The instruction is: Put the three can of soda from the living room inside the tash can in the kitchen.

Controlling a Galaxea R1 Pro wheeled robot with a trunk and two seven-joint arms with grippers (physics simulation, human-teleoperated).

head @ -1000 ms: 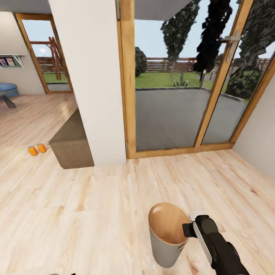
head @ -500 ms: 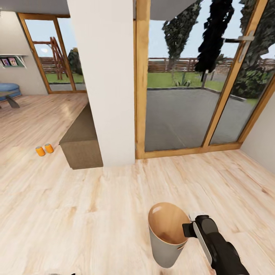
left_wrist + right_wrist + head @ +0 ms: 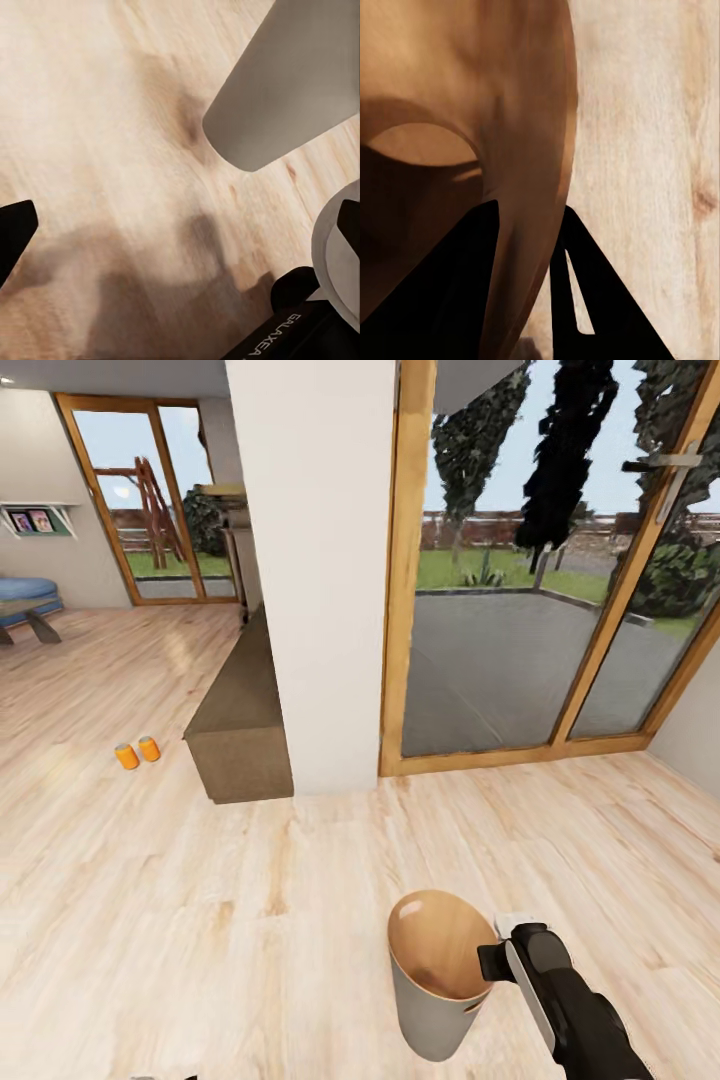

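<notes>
The tash can, pale grey outside and tan-brown inside, hangs upright just above the wood floor in front of me. My right gripper is shut on its rim, and in the right wrist view the right gripper has one black finger on each side of the wall, beside the oval handle hole. Two orange cans of soda stand side by side on the floor far to the left, by a brown bench. My left gripper is open over bare floor beside the tash can's grey base.
A white pillar rises straight ahead with a low brown bench against its left side. Wood-framed glass doors fill the right. A blue sofa and low table sit far left, across open plank floor.
The whole view has shifted: pillar, bench and the two cans sit further right in the picture, so the camera has moved. The tash can and right gripper hold the same place.
</notes>
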